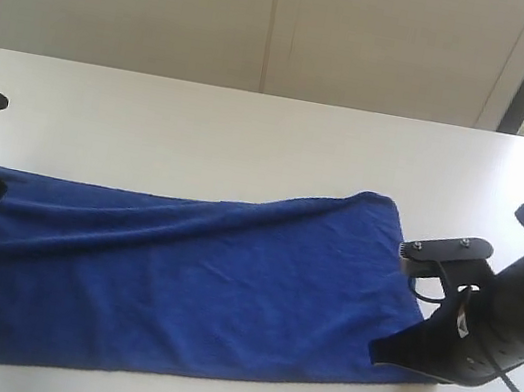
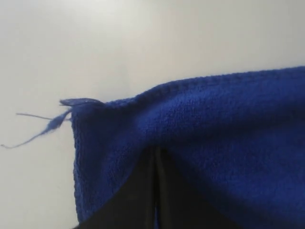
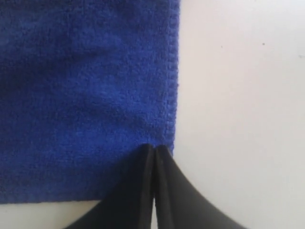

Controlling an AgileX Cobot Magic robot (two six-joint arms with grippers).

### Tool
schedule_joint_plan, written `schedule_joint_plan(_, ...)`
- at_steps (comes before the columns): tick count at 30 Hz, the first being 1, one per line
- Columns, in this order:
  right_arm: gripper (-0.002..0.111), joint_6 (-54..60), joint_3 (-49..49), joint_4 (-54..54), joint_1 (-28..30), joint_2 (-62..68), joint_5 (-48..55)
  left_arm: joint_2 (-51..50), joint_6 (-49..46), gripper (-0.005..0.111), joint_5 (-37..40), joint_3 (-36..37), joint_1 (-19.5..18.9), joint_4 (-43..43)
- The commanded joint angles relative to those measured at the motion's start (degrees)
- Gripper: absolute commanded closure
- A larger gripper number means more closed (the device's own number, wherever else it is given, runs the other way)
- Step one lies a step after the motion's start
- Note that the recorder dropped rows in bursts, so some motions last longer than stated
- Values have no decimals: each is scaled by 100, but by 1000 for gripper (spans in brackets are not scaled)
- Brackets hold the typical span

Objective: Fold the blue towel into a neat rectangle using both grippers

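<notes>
The left hand has its jaws pressed together, pinching the blue towel near a corner that trails loose threads. The right hand is closed too, with its tips on the cloth by the stitched edge. The fuzzy towel lies stretched across the white table.

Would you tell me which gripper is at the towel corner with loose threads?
The left gripper: threads trail from the towel corner near it; the right gripper meets a clean edge.
</notes>
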State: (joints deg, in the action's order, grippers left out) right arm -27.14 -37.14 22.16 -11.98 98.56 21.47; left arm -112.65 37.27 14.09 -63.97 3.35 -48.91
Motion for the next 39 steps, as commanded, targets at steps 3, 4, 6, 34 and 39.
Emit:
schedule_joint_plan(3, 108, -132, 818, -411, 62, 541, 2536, -121, 94, 107, 58, 50, -41, 117)
schedule_joint_plan(4, 108, -133, 818, -411, 62, 470, 2548, -121, 94, 107, 58, 50, -41, 117)
schedule_joint_plan(6, 108, -221, 800, -259, 62, 50, 2597, -22, 193, 107, 36, 50, -41, 163)
schedule_joint_plan(34, 108, 771, -1845, 149, 1303, -463, 913, 3507, -3374, 107, 1338, 907, 1786, 4114)
schedule_joint_plan(39, 108, 1432, -2346, -223, 1518, 359, 810, 4367, -3091, 107, 861, 2001, 2084, 4100)
